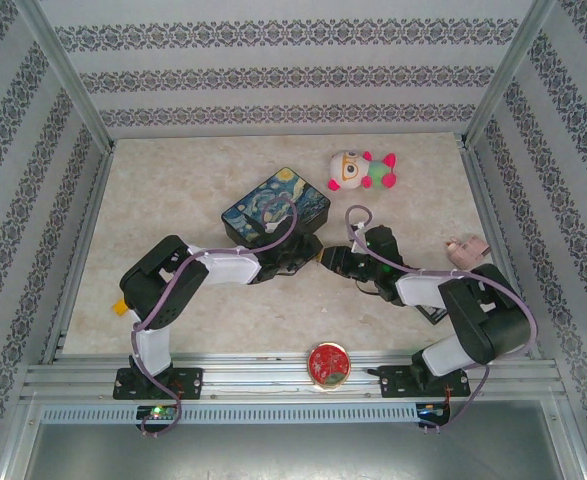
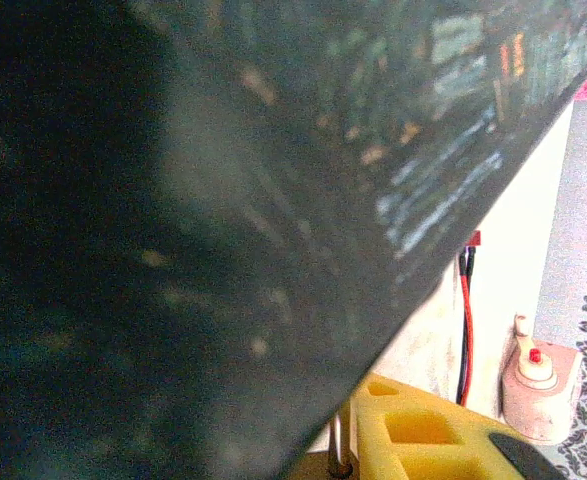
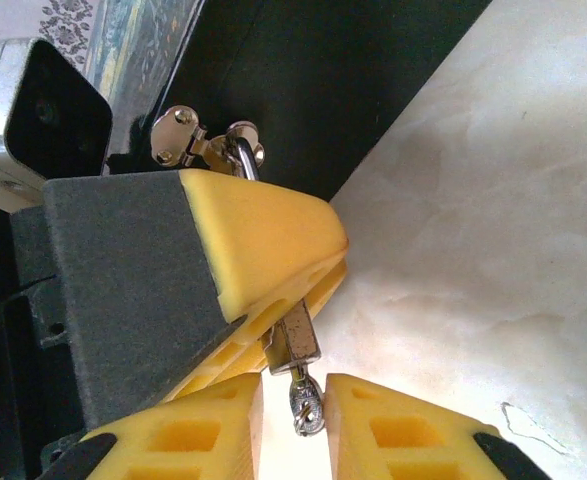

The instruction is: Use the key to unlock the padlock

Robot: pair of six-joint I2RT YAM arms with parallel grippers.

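Observation:
The brass padlock hangs from the latch of the starry-night tin, its silvery shackle through the loop. My left gripper is shut on the padlock's body, which pokes out between its yellow fingers. The key sticks out of the padlock's underside. My right gripper stands open around the key's head. Its right pad touches the key, while its left pad stays a small gap away. In the top view both grippers meet at the tin's front.
The tin's dark side looms close in the left wrist view. A plush toy lies at the back right. A round red disc sits on the near rail, and a small pink object rests by the right wall.

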